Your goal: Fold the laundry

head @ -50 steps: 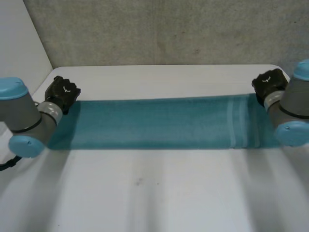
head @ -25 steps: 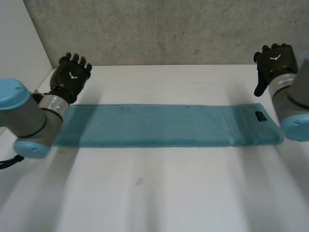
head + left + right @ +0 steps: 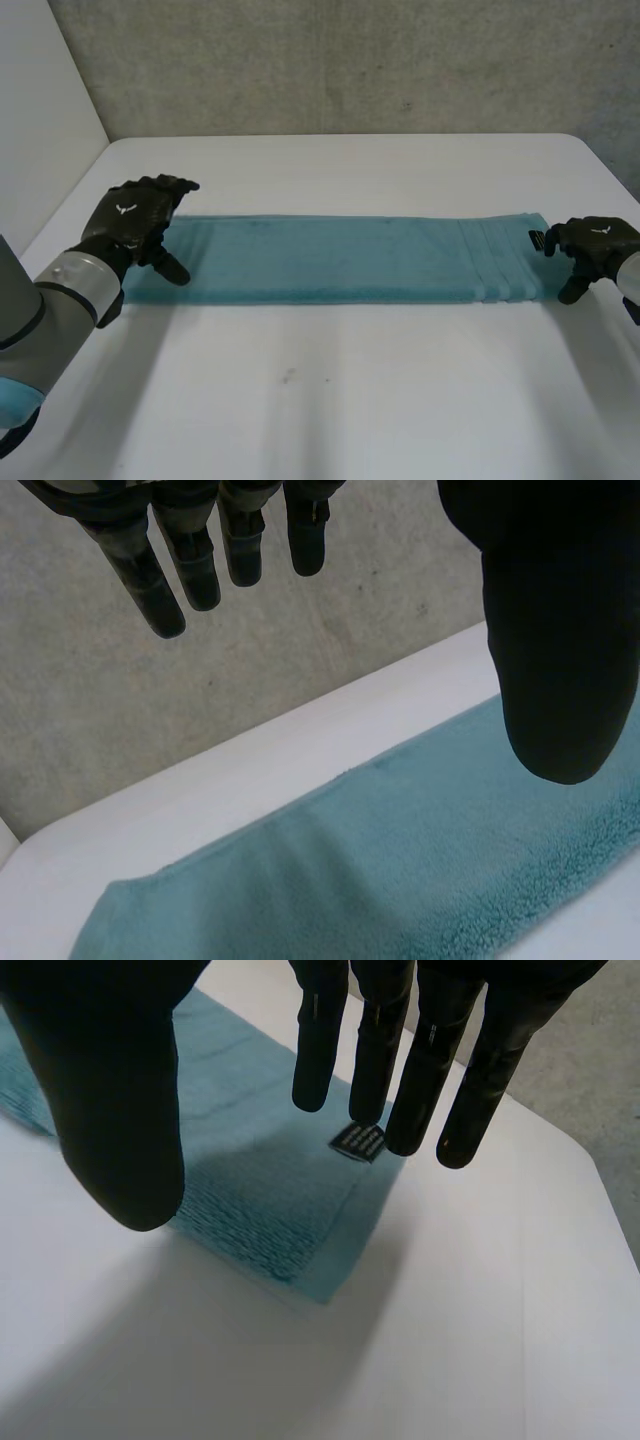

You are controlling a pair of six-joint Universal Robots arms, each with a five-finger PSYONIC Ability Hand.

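A teal towel [image 3: 340,258], folded into a long narrow strip, lies flat across the white table [image 3: 330,390]. My left hand [image 3: 135,222] hovers over its left end with straight fingers [image 3: 165,575] and thumb spread, holding nothing; the towel [image 3: 350,870] lies under the palm. My right hand [image 3: 592,245] is at the right end, fingers [image 3: 400,1050] straight above the corner by a small black label [image 3: 358,1142], thumb apart. The towel [image 3: 265,1195] is not gripped by either hand.
A grey wall [image 3: 340,65] runs behind the table. A white panel [image 3: 40,120] stands at the left. Bare tabletop lies in front of the towel and past its right end [image 3: 480,1290].
Both hands let go of the towel's ends, rose with fingers spread, then came down and forward to the towel's two ends. The towel now lies flat.
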